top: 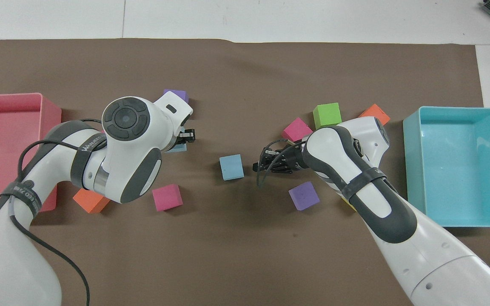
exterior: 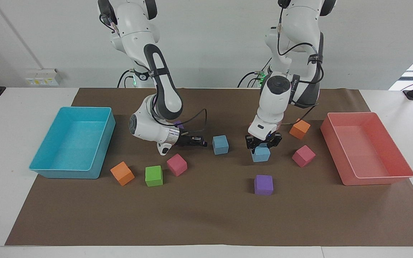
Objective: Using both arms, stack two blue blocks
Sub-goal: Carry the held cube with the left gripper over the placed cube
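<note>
One blue block [exterior: 261, 154] hangs just above the brown mat, and my left gripper [exterior: 262, 146] is shut on its top from above. In the overhead view the left wrist covers most of that block [top: 180, 148], and only a sliver shows under the gripper [top: 185, 138]. The other blue block [exterior: 220, 144] rests on the mat near the table's middle [top: 231, 166]. My right gripper [exterior: 203, 142] lies low and slanted beside it, shut and holding nothing, its tips [top: 257, 166] a short gap away from the cube.
A turquoise tray [exterior: 65, 171] stands at the right arm's end and a pink tray [exterior: 375, 178] at the left arm's end. Loose cubes lie around: purple [exterior: 263, 185], pink [exterior: 303, 156], orange [exterior: 299, 129], pink [exterior: 176, 165], green [exterior: 153, 175], orange [exterior: 122, 173], purple, yellow, pink.
</note>
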Controlling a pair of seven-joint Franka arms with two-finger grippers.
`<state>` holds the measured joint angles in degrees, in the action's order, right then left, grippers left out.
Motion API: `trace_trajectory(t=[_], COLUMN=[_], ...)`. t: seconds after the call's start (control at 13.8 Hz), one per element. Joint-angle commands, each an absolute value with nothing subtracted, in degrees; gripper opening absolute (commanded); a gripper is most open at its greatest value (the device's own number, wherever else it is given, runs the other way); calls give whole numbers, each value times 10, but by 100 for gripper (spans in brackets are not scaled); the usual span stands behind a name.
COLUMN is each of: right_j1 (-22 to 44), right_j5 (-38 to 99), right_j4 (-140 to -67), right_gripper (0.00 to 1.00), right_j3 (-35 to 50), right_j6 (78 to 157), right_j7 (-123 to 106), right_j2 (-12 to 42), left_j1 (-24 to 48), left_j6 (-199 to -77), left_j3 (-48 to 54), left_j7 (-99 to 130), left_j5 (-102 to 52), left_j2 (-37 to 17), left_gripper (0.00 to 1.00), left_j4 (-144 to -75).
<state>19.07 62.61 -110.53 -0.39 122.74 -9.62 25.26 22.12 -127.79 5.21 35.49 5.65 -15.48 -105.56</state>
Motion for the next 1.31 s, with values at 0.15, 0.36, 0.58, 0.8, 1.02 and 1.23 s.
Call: trace_trajectory(t=[0.15,0.36,0.58,0.8,1.02,1.23], right_j1=[188,188,188,188,188,188], right_j5=[647,647,647,647,647,647], right_j4=[-1117,-1117,-1117,-1117,-1117,-1117], right_gripper=[0,0,0,0,0,0], right_j3=[1,1,1,1,1,1], right_j6=[1237,1237,1237,1237,1237,1237], right_j7=[-113,-113,-113,-112,-112,-112], right_j2=[245,245,245,245,245,245], left_j1=[276,294,318,331,344,352], left_j6=[-1240,-1205,-1205,-1204,-1204,-1203], left_j3=[46,46,46,46,46,46], left_j7=[416,440,443,445,462,463], left_j5=[9,3,5,4,5,5], left_j2=[-176,-198,-203,-204,-198,-193], left_gripper=[13,10,10,10,11,11], left_j4=[-999,-955,-961,-971,-987,-998])
